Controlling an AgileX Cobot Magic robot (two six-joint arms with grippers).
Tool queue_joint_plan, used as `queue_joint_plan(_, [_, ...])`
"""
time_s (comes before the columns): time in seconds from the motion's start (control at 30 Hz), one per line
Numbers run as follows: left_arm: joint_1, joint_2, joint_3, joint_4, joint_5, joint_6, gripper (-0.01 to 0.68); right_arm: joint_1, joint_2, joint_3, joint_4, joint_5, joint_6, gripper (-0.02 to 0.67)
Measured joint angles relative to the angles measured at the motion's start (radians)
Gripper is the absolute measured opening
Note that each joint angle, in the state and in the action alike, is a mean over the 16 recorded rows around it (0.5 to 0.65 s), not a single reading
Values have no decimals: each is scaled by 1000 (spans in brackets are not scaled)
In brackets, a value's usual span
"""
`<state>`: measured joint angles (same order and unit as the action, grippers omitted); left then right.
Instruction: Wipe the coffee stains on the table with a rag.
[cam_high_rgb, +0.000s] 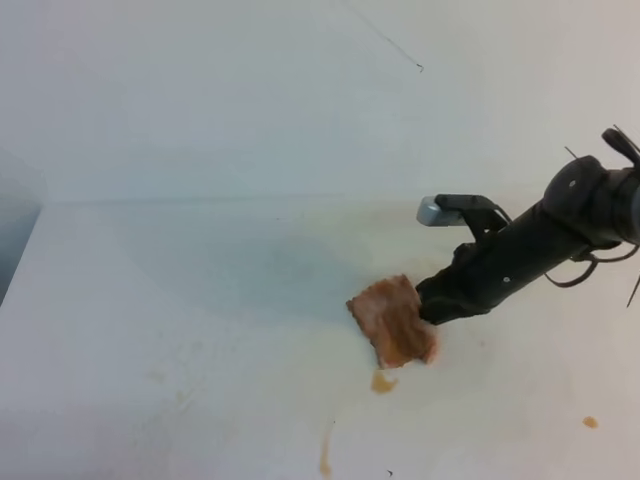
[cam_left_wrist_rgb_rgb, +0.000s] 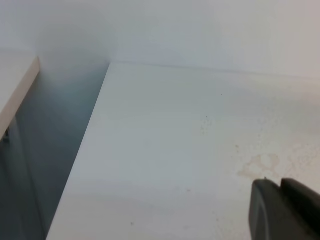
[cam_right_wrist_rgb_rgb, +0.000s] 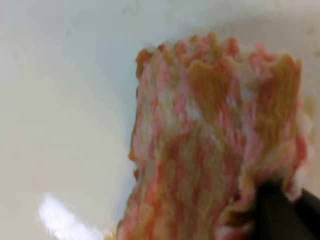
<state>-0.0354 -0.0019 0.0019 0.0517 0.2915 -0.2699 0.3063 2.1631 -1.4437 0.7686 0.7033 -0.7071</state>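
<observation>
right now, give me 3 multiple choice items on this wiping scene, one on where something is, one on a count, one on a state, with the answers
1. Where does the rag lie relative to the right gripper in the exterior high view?
A. At its tip, on the left
B. Far off at the table's left edge
C. Behind the arm, near the wall

2. How many separate coffee stains show on the table apart from the rag in the high view?
A. None
B. Three
C. Seven

3. What is the right gripper doing?
A. Open, hanging above the rag
B. Shut on the rag
C. Resting on the table with nothing near it

Answers:
1. A: the cloth sits at the black gripper's end, toward the left.
2. B: one blotch just below the rag, a streak by the bottom edge, a dot at the lower right.
3. B: the right wrist view shows cloth bunched at the dark fingers.
</observation>
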Motion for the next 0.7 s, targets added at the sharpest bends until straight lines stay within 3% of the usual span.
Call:
queue_joint_plan(0.33, [0, -4, 4, 0, -2, 0, -3, 27, -157, 101, 27, 66, -158, 12])
queue_joint_plan(0.7, [0, 2, -2, 0, 1, 0, -4, 232, -271, 367, 232, 2, -370, 11])
